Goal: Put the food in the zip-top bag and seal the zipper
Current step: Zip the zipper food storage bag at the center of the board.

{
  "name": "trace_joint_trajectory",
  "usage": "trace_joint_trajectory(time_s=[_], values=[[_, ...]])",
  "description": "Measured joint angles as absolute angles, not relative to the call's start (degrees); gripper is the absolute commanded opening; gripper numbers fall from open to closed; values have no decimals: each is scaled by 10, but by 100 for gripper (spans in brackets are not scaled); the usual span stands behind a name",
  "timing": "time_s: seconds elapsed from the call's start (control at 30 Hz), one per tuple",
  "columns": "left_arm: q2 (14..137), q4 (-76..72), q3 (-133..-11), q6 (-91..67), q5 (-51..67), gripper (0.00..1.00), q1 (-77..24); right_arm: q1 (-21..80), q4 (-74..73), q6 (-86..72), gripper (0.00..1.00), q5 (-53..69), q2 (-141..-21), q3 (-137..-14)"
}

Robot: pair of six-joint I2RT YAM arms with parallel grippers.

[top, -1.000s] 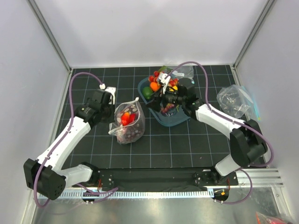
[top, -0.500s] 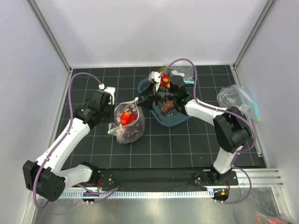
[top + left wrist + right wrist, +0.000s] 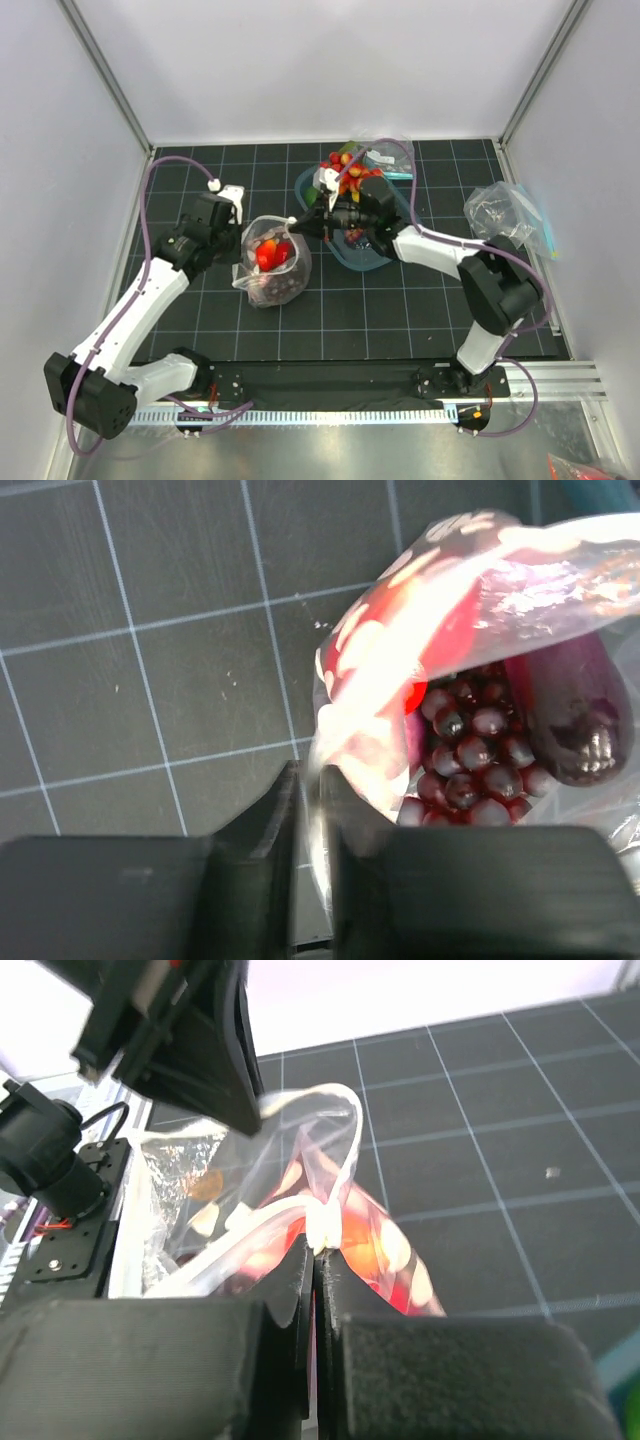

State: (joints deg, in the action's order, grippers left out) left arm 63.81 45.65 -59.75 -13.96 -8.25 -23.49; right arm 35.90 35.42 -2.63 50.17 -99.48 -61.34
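Top view: dotted zip-top bag point(image 3: 277, 272) sat on the surface point(image 3: 400, 310) just left of blue tray point(image 3: 372, 262), red tomato point(image 3: 270, 252) inside. Only L wrist view showed grape bunch point(image 3: 468, 770) in it, w/ left tool point(image 3: 310, 800) clamped on bag edge. R wrist view: right tool point(image 3: 315, 1260) pinched together on zipper point(image 3: 322, 1228).

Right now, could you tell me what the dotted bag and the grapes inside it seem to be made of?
The zip-top bag looks like thin, glossy clear plastic film with white printed dots: it crumples and contents show through. The grape bunch is probably hard moulded plastic, dark and glossy; each bead carries a highlight.
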Motion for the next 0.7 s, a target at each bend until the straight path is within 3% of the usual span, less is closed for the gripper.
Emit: trace_joint_trajectory(time_s=[0.4,0.6,0.7], values=[[545,440,-620,-144,-1,60,-235,419,193,4,1,367,-752,-550],[544,433,-667,-142,37,77,-239,419,107,12,1,337,-715,-549],[544,420,-681,-138,63,79,-247,419,74,11,1,333,-715,-547]])
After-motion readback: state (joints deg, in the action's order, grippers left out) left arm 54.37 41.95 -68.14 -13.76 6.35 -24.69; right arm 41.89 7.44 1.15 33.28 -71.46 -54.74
